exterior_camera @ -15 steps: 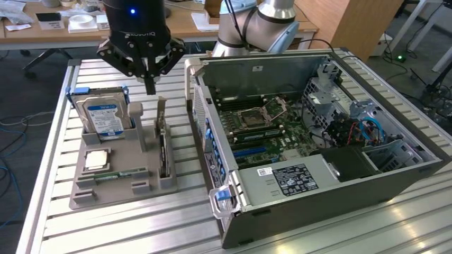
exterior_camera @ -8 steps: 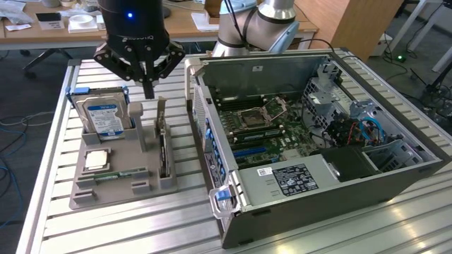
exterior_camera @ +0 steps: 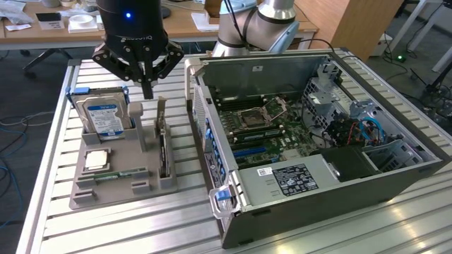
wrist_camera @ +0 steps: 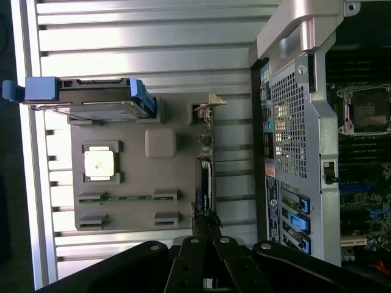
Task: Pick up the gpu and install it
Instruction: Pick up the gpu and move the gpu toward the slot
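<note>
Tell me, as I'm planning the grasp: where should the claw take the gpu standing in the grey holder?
Probably the gpu by its thin top edge, from straight above: it stands on edge in the grey holder, which blocks its ends.

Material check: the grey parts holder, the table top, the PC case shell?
Parts holder: matte, uniform grey and blocky, so likely plastic, perhaps printed. Table top: bright slotted profiles with a sheen, which looks like bare aluminium. PC case: thin folded, perforated grey sheet, probably painted or plated steel.

Black gripper (exterior_camera: 147, 93), 1 blue LED (exterior_camera: 128, 15); silver-grey arm (exterior_camera: 259, 29) w/ black cable (exterior_camera: 238, 24)
</note>
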